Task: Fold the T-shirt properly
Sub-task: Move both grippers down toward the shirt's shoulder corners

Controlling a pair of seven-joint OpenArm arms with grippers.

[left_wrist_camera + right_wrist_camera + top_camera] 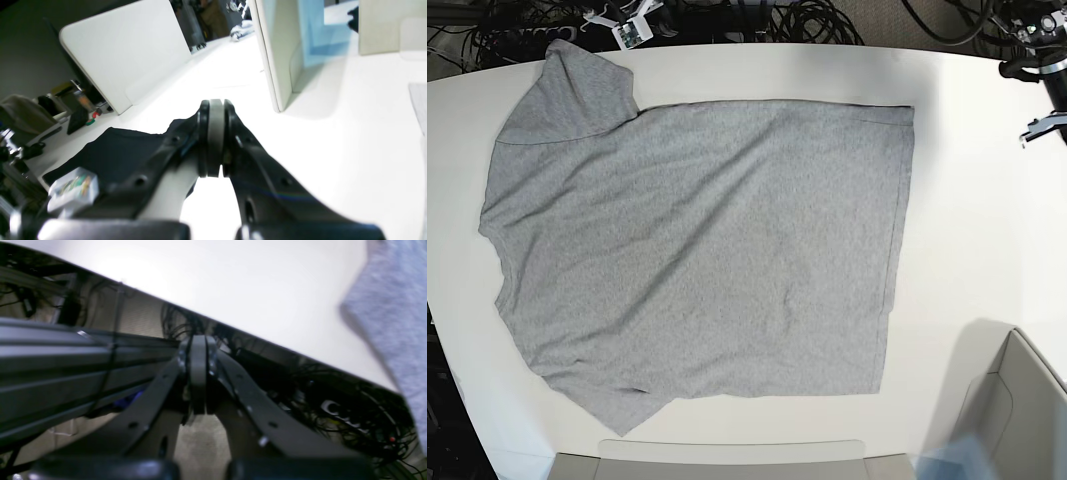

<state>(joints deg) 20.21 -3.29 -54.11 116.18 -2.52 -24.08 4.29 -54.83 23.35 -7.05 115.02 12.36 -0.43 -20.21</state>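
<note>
Grey heather cloth is spread nearly flat across my white desk (972, 200): the T-shirt (707, 250) lies plain side up, its straight hem running along the base view's right side, its collar end and both sleeves toward that view's left. So its long axis runs across the desk, left to right in that view, with one sleeve at the far edge and the other at the near edge.

My left claw (215, 138) is pinched fully together on nothing, hanging above bare desk. In its own view only a thin strip of the shirt shows at the right border, so the cloth lies off to that side, well apart from the tips. My right claw (199, 375) is likewise pressed tight and empty, hanging out past the desk's edge over the cables, with the shirt filling the right edge of its view.

Both claws show at the base view's top border, so I can rank them; I judge the right one nearer the cloth. Both must open before reaching in toward the shirt's edges.
</note>
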